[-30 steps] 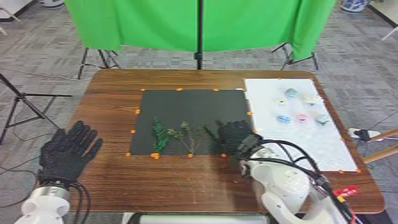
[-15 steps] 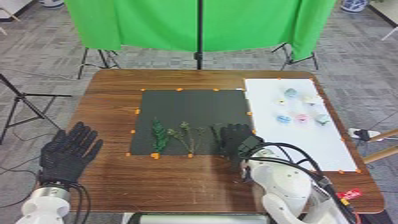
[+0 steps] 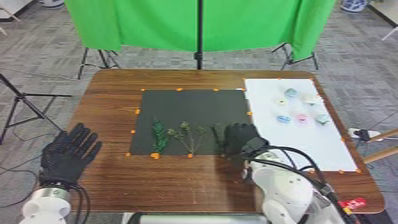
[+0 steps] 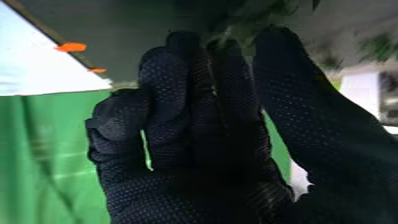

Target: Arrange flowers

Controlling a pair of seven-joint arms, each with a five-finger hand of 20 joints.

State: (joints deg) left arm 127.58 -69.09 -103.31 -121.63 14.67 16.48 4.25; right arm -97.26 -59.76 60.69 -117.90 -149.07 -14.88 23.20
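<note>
Sprigs (image 3: 160,137), feathery green, on dark rectangular mat (image 3: 191,107), right robot hand (image 3: 240,137) (dotted fabric) partly closed

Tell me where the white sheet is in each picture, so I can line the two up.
Head view: the white sheet lies on the right side of the table, just right of the dark mat.
Right wrist view: the white sheet shows past the fingers of the right hand, beside the dark mat.
Shared landmark: the orange marks between sheet and mat.
</note>
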